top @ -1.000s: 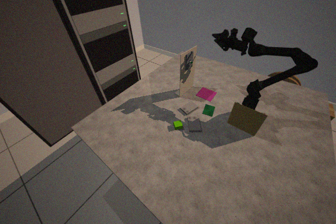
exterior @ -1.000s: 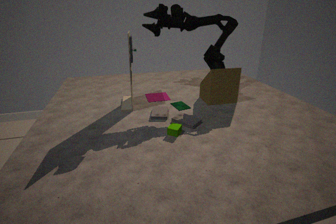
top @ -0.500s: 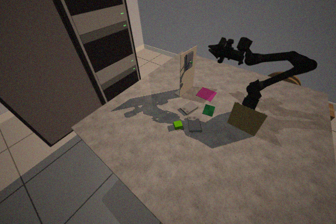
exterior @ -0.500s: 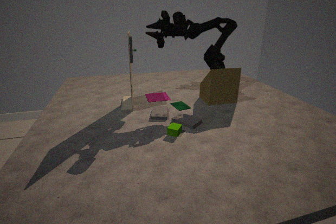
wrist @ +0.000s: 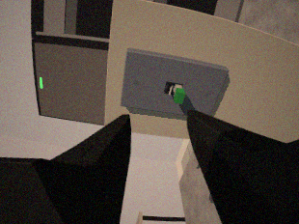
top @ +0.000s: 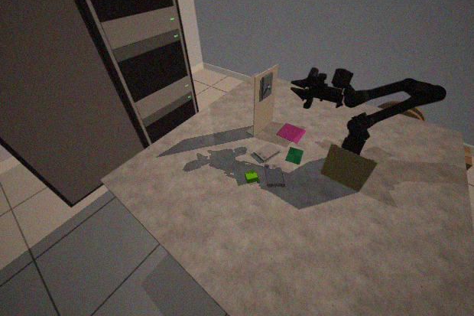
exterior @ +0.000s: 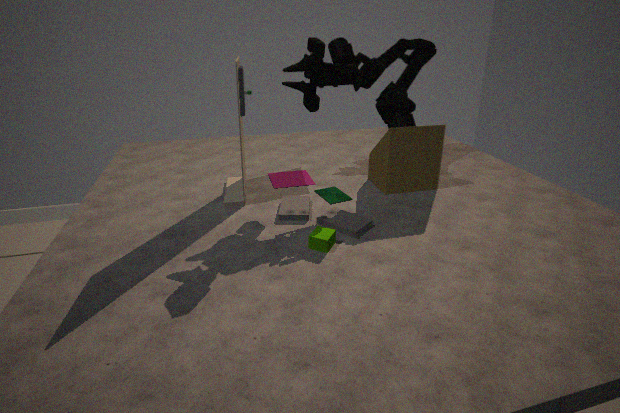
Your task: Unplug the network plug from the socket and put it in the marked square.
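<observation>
"Well, first entry: the plug?"

"Plug (top: 270, 88) (exterior: 248, 92) (wrist: 179, 95), one, small, green at its outer end. Location: in the socket plate (top: 265, 86) (exterior: 242, 98) (wrist: 145, 78), on the upright panel (top: 262, 114) (exterior: 242, 149) (wrist: 260, 71). Tab: too small to tell."

"And the gripper?"

"Gripper (top: 291, 85) (exterior: 282, 76) (wrist: 158, 120), one, black. Condition: fingers apart, partly spread, nothing between them. Placement: in front of the panel, short of the plug."

"Step in hand?"

"Approach and lining up, I judge. Unlocking, pulling and placing all look outstanding."

"Requirements of the next move?"

"Item: sideways correction, since the wrist view puts the plug off the middle of the gap, towards one finger. Item: a fingertip brought above the tab, then straight down onto it. Item: gentle force; a forward shove would load the plug without freeing it."

"Destination?"

"Two flat candidates on the counter (top: 276, 245) (exterior: 387, 320): a magenta square (top: 291, 132) (exterior: 291, 179) and a green square (top: 294, 155) (exterior: 333, 195). Which one is meant, I cannot tell."
</observation>
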You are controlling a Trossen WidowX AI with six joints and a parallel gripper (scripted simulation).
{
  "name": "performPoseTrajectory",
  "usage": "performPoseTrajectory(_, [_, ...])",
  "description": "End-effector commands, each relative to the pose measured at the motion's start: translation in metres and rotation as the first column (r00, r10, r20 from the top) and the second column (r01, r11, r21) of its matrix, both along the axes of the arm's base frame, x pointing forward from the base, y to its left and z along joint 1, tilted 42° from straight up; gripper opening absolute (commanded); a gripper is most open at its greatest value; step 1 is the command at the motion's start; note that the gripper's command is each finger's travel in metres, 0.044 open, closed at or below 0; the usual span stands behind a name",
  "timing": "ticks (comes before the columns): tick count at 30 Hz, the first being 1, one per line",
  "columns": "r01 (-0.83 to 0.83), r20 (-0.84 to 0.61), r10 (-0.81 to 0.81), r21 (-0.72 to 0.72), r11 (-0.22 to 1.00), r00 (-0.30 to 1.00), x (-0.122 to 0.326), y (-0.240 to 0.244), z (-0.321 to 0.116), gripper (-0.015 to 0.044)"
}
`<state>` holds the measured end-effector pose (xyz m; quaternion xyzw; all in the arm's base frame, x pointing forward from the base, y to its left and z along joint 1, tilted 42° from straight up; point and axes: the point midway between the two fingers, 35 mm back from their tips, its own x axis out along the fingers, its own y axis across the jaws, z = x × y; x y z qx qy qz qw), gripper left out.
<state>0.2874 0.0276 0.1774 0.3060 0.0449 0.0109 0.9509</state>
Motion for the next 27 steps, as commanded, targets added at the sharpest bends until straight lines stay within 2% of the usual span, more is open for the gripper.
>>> performPoseTrajectory(1, [0.002,-0.023,-0.001,0.07,0.998,1.0,-0.009,0.002,-0.019,0.0156])
performPoseTrajectory(7, [0.006,-0.059,0.004,0.174,0.985,0.998,-0.022,0.005,-0.045,0.0156])
performPoseTrajectory(27, [-0.002,-0.047,0.011,0.201,0.979,0.999,0.009,0.003,-0.039,0.0156])
